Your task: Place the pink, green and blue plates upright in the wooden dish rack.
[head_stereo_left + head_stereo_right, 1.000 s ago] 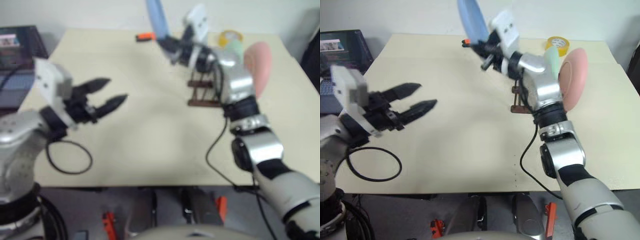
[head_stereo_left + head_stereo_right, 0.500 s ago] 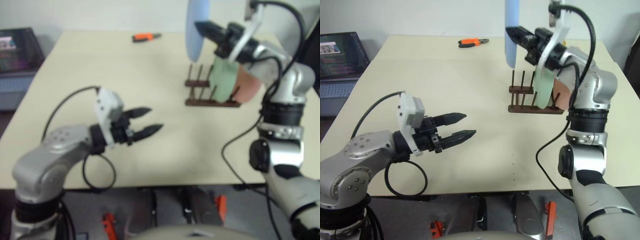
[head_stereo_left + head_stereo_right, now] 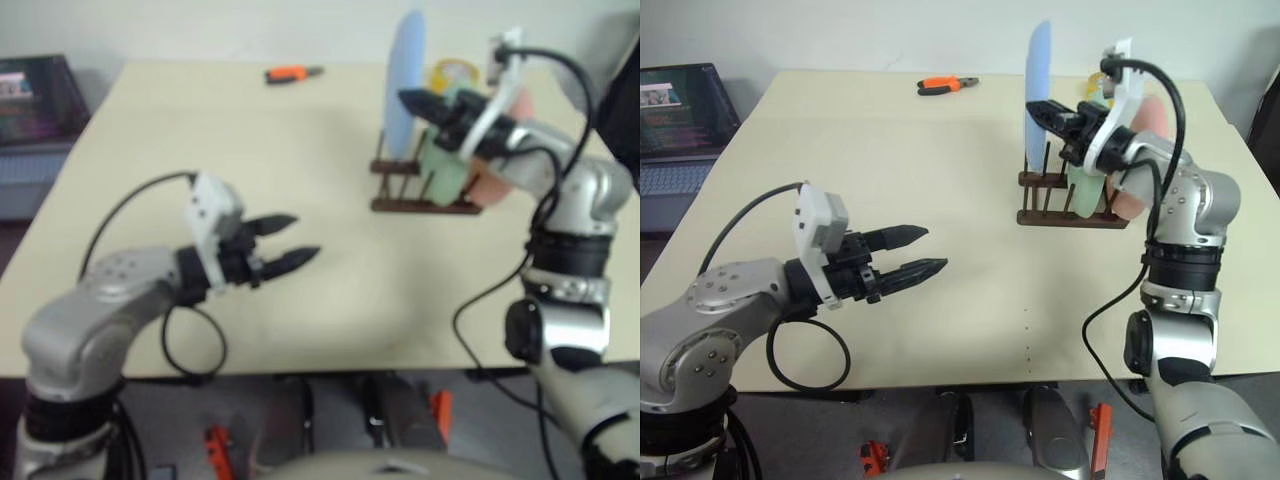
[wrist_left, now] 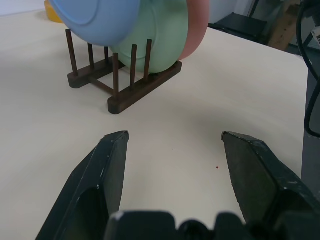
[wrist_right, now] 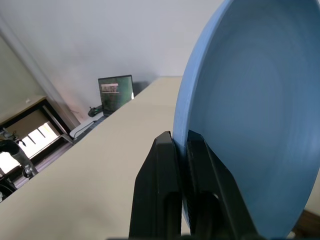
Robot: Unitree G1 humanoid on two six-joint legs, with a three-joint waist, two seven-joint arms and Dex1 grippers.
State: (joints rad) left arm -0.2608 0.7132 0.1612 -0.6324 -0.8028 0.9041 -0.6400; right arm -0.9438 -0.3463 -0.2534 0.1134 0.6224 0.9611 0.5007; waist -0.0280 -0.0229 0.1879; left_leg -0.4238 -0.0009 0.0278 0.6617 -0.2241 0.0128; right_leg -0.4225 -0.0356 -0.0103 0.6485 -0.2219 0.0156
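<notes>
Room is what I have most of on this table [image 3: 940, 130]: from my head camera the whole middle and near half lies bare, with the near edge running across at 6 o'clock and the far edge at 12.

My right gripper [image 3: 1040, 110] pinches the rim of the blue plate [image 3: 1038, 85], fingers closed tight on it, and holds the plate upright on edge over the left end of the wooden dish rack [image 3: 1070, 200] at about 2 o'clock. I cannot tell whether the plate's lower rim sits between the pegs. The green plate [image 3: 1085, 190] stands in the rack just behind it, and the pink plate [image 3: 1140, 170] behind that, nearest the table's right edge.

My left gripper [image 3: 915, 252] hangs at 8 o'clock over bare tabletop, jaws spread wide and empty, pointing toward the rack, well apart from it.

Orange-handled pliers [image 3: 945, 85] lie near the far edge at 12 o'clock. A laptop [image 3: 685, 110] stands off the left edge at 10 o'clock; its screen text is too small to read.
</notes>
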